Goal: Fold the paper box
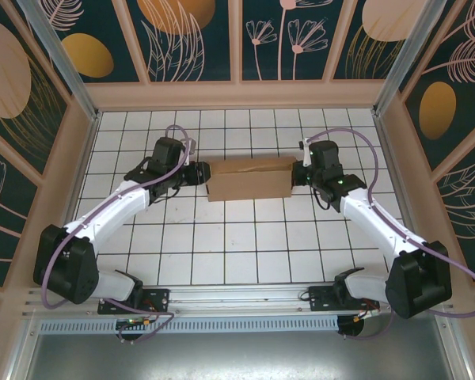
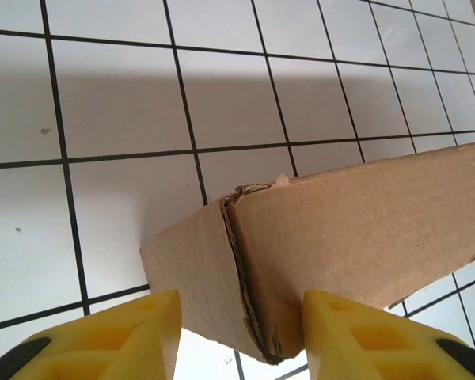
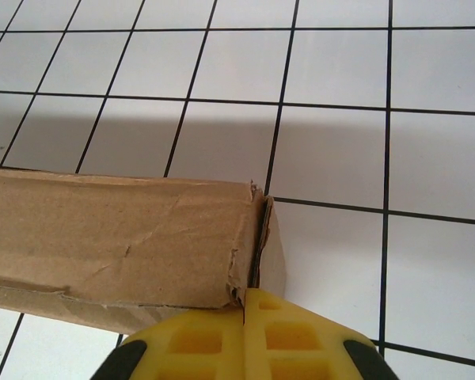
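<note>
Now the paper box (image 1: 250, 179) is a long, shallow brown cardboard shape over the white tiled desk (image 1: 237, 253). Both arms reach to it, one at each short end. Whether its bottom rests flat on the tiles or is a little lifted, I cannot tell.

The left pincer (image 1: 196, 174) is at the left end of the box. In the left wrist view its two yellow fingers (image 2: 134, 332) stand apart, and the end corner of the box is between them. At this corner the cardboard edge is rough and torn, and a flat flap goes out from it toward one finger. The other finger looks to touch the long wall of the box. A firm grip is not visible, so I call this pincer open around the box end.

The right pincer (image 1: 299, 176) is at the right end of the box. In the right wrist view its fingers (image 3: 198, 340) lie together, with just a thin line between them. They sit just under the end corner of the box, where a narrow end flap stands a little off the long wall. Whether some thin cardboard is pinched between them, I cannot tell.
</note>
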You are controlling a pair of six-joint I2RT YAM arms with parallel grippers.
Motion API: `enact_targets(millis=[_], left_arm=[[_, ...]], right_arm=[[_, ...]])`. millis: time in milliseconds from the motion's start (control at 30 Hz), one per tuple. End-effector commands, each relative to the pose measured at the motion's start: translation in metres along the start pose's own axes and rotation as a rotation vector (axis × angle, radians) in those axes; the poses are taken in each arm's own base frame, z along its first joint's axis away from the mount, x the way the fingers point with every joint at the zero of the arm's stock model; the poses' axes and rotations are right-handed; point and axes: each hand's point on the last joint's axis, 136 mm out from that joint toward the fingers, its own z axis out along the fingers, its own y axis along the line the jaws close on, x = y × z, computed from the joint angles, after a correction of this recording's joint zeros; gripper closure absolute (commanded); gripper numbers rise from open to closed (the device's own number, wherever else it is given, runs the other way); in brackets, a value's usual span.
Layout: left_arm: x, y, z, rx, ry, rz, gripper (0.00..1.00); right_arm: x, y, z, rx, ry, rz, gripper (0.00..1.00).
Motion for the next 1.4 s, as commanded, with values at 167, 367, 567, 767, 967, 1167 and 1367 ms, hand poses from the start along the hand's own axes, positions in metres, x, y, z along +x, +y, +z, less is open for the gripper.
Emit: enact_targets(millis=[167,367,567,767,967,1167,1367], left_arm=[[0.018,0.015,0.007,-0.044,0.034,-0.018,0.57],[0.02,0.018,0.01,-0.054,0.045,-0.017,0.58],[0.021,0.02,0.009,-0.062,0.047,-0.009,0.59],[0.028,0.024,0.011,-0.074,0.058,-0.004,0.58],[0.038,0.031,0.014,-0.084,0.077,-0.004,0.59],[0.041,0.03,0.002,-0.076,0.056,-0.009,0.61],[0.06,0.025,-0.018,-0.02,0.038,-0.085,0.62]], right_arm=[[-0.008,0.031,-0.025,-0.151,0.024,-0.065,0.67],[-0.033,0.042,-0.045,-0.273,-0.044,-0.017,0.53],[-0.026,0.01,-0.025,-0.134,-0.021,0.073,0.54],[0.028,-0.009,0.012,-0.048,0.179,0.127,0.6],[0.074,-0.013,0.023,-0.047,0.291,0.177,0.72],[0.064,0.0,0.009,-0.128,0.199,0.204,0.74],[0.058,0.018,-0.019,-0.202,0.031,0.255,0.72]])
